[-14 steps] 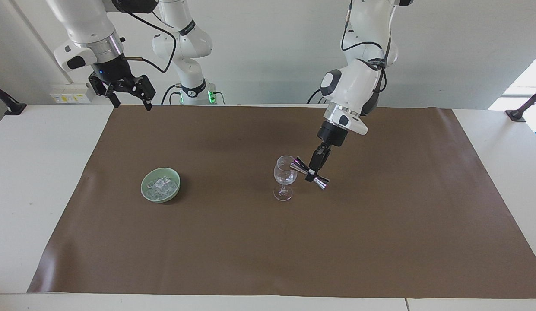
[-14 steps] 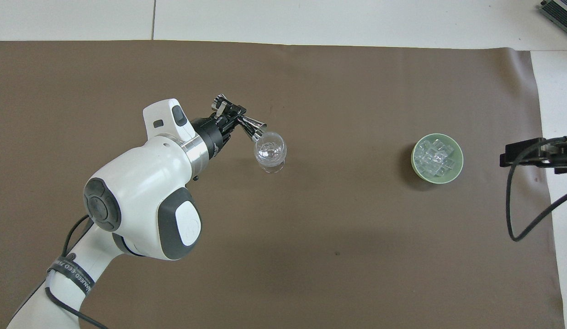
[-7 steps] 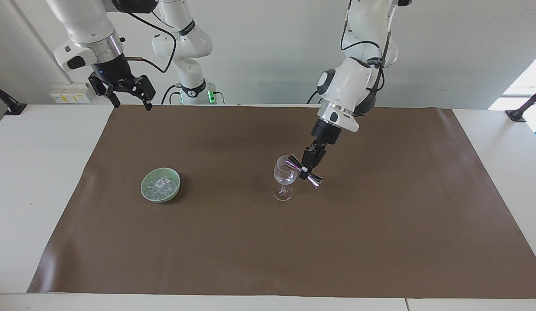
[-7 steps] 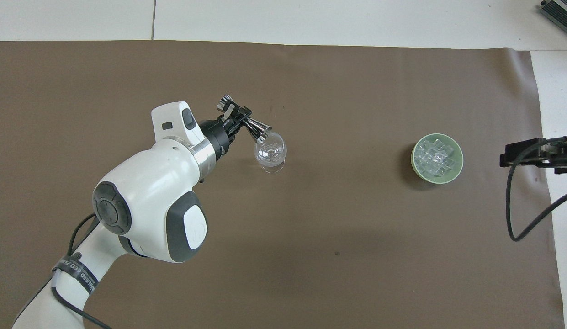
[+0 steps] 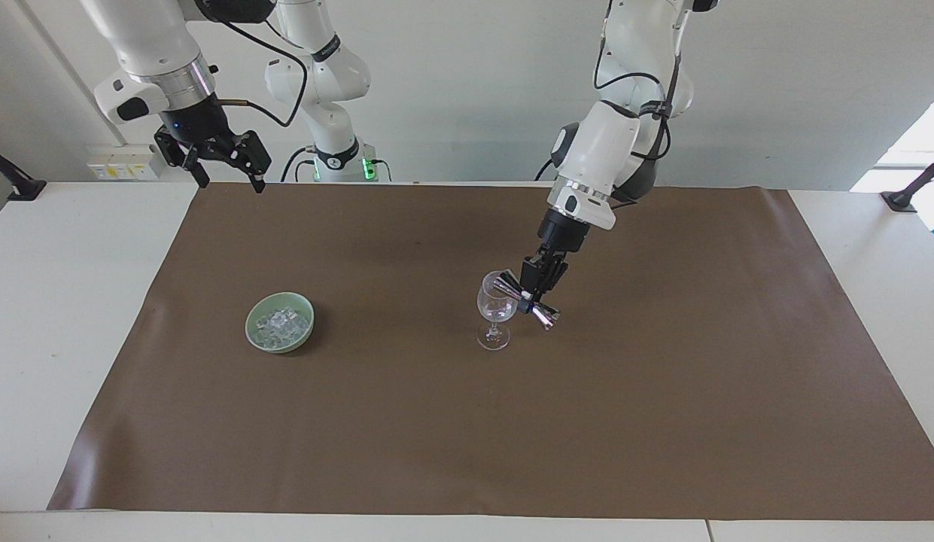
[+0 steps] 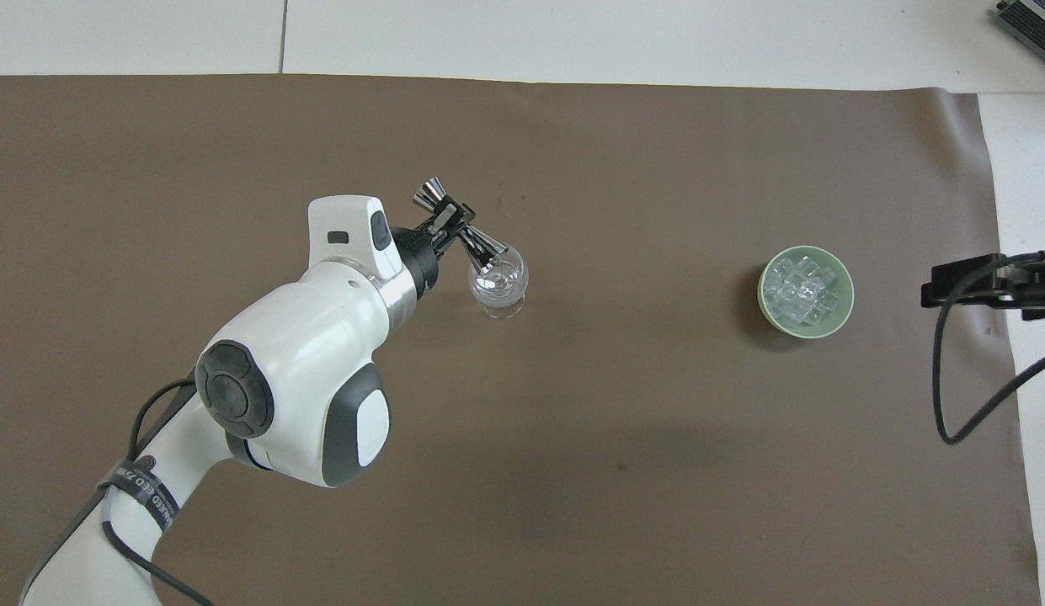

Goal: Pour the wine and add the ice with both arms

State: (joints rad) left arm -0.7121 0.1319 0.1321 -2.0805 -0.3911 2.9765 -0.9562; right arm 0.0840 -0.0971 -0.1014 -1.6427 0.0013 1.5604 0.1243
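A clear wine glass [image 5: 497,309] [image 6: 498,284] stands upright near the middle of the brown mat. My left gripper [image 5: 533,295] [image 6: 451,229] is shut on a silver double-ended jigger [image 5: 524,299] [image 6: 459,226], tipped so that one end lies over the glass's rim. The ice [image 5: 281,324] [image 6: 803,290] is a heap of small clear cubes in a green bowl [image 5: 256,336] [image 6: 765,300] toward the right arm's end. My right gripper [image 5: 224,165] [image 6: 977,284] is open and empty, raised over the mat's edge near its base, waiting.
A brown mat [image 5: 662,421] [image 6: 657,471] covers most of the white table [image 5: 60,316]. A black cable [image 6: 951,396] hangs from the right wrist. The right arm's white base [image 5: 324,98] stands at the back.
The left arm has shifted toward the glass and turned the jigger more steeply over the rim. The right arm, the glass and the bowl have not moved.
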